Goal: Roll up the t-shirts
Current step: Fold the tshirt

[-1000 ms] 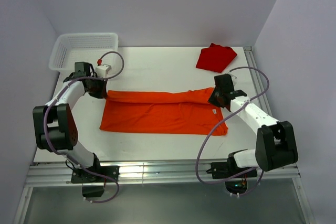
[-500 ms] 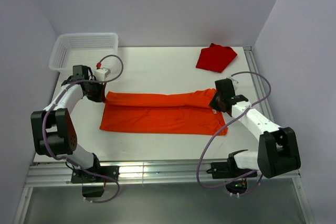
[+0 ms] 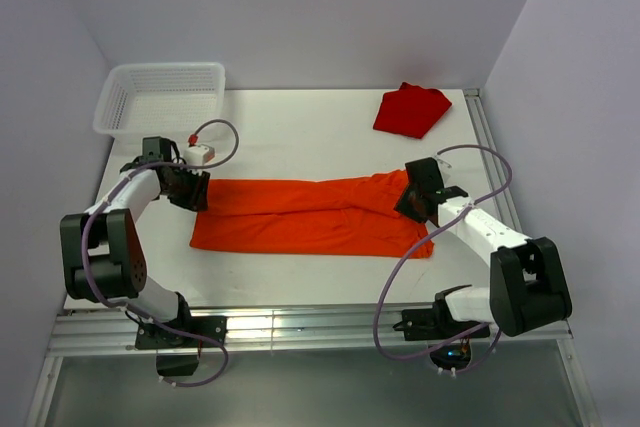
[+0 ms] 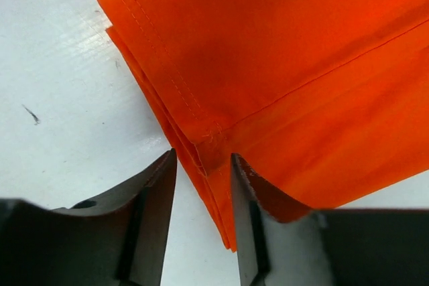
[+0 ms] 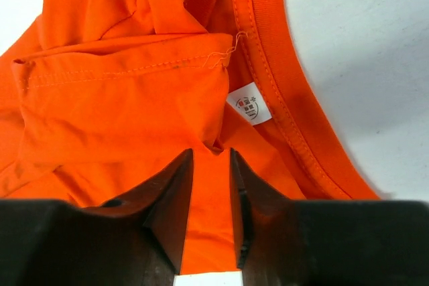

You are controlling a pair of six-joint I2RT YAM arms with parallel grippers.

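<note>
A white plastic mesh basket (image 3: pixel 160 97) stands at the far left corner of the white surface (image 3: pixel 300 132).

The left gripper (image 3: pixel 197 190) sits low at the left end of the bright orange cloth t-shirt (image 3: pixel 310 217). In the left wrist view, the left gripper (image 4: pixel 203 165) has its jaws parted. The stitched corner of the folded hem lies in the gap between them, and no finger presses it.

The bright orange cloth t-shirt (image 4: pixel 288 65) lies across the middle of the surface as a long band running left to right, with its far edge folded over toward the near side.

The right gripper (image 3: pixel 412 202) sits at the right, neck end of the band. In the right wrist view, the right gripper (image 5: pixel 212 159) also has its jaws parted, straddling the cloth (image 5: pixel 120 92) without clamping it. A white neck label (image 5: pixel 249 105) shows just beside the collar ribbing.

The darker red cloth t-shirt (image 3: pixel 410 110) lies bunched near the far right corner, well apart from both grippers.
</note>
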